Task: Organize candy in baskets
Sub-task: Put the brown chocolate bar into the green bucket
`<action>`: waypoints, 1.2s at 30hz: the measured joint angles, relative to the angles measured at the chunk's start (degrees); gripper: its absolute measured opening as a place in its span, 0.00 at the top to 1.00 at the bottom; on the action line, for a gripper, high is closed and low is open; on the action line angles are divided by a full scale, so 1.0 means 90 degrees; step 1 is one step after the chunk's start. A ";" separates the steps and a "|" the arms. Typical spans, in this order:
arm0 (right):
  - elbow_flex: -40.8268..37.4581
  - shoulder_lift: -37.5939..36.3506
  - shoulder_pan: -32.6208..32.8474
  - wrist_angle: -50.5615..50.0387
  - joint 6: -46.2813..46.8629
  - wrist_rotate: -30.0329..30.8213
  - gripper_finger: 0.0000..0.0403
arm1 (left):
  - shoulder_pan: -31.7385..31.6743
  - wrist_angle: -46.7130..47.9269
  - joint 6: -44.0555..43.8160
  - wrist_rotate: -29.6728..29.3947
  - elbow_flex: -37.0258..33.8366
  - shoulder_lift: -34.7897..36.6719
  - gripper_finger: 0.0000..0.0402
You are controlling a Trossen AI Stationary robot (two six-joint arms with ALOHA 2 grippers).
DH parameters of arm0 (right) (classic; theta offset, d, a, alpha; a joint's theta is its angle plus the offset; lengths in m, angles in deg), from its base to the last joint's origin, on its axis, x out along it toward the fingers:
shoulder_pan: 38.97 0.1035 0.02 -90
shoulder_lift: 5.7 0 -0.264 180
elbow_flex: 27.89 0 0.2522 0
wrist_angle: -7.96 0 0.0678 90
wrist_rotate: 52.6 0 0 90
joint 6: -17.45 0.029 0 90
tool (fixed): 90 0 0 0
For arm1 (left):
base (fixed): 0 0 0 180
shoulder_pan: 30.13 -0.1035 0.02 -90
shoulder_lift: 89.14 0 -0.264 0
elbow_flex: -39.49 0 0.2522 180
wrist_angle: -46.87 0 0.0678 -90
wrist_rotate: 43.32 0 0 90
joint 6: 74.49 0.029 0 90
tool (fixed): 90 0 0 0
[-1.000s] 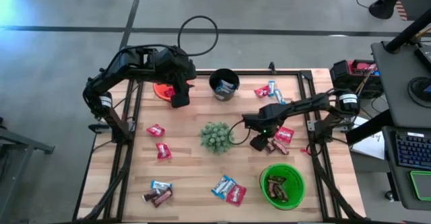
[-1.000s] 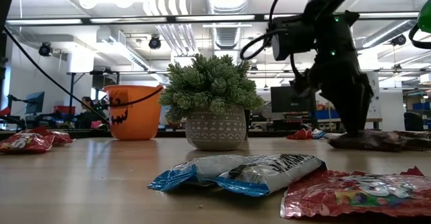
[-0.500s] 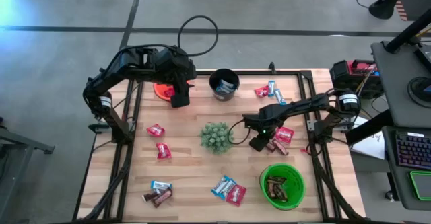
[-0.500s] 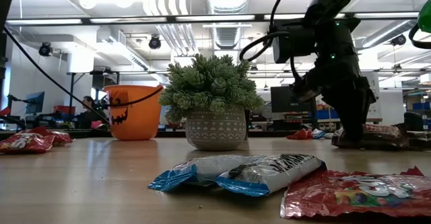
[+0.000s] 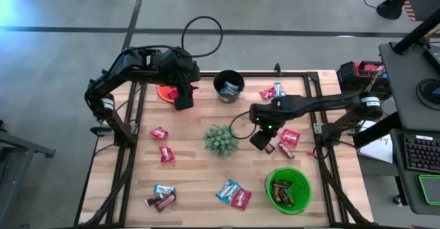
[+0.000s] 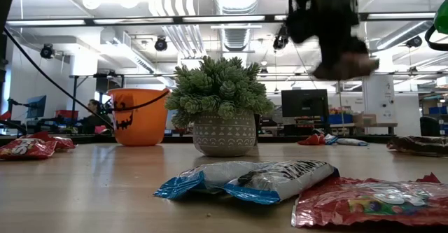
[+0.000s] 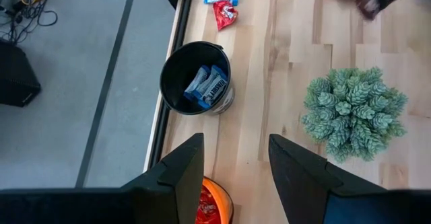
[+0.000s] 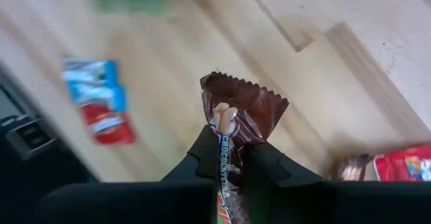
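Right gripper (image 5: 262,141) is raised above the worktop (image 5: 192,174) just beside the potted plant (image 5: 221,139), fingers pinched shut on a dark brown candy bar (image 8: 237,109). A second ago it was down at the brown-and-red candy pile (image 5: 287,141) with fingers partly open; the bar has since been lifted clear. Left gripper (image 7: 232,158) is held over the orange bucket (image 5: 165,92), fingers moderately apart, nothing seen between them, pose unchanged. Black bucket (image 5: 228,86) is seen with blue bars inside, green bucket (image 5: 288,190) with brown ones. In the low view the right arm is blurred and cut off at the top; the green bucket shows only as a sliver.
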 joint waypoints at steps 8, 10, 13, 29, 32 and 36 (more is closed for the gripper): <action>0.1092 -0.0446 0.0828 -0.0794 0.0701 0.0080 0.95 | -0.0001 0.0001 0.0290 0.0000 0.0000 0.0000 0.63; 0.1164 -0.0504 0.1160 -0.0824 0.1019 0.0081 0.95 | -0.0001 0.0000 0.0302 0.0000 -0.0002 0.0000 0.63; 0.1151 -0.0551 0.1707 -0.0870 0.1558 0.0079 0.95 | -0.0001 0.0001 0.0305 0.0000 0.0000 0.0000 0.63; 0.1084 -0.0315 0.4182 -0.0838 0.3453 0.0612 0.94 | -0.0001 0.0001 0.0289 -0.0036 -0.0002 0.0000 0.63; 0.1079 -0.0194 0.4305 -0.0841 0.3414 0.0680 0.93 | -0.0001 0.0000 0.0280 -0.0275 -0.0024 0.0000 0.63; 0.1079 -0.0066 0.4336 -0.0843 0.3215 0.0703 0.88 | -0.0001 0.0000 0.0236 -0.0591 -0.0046 -0.0002 0.63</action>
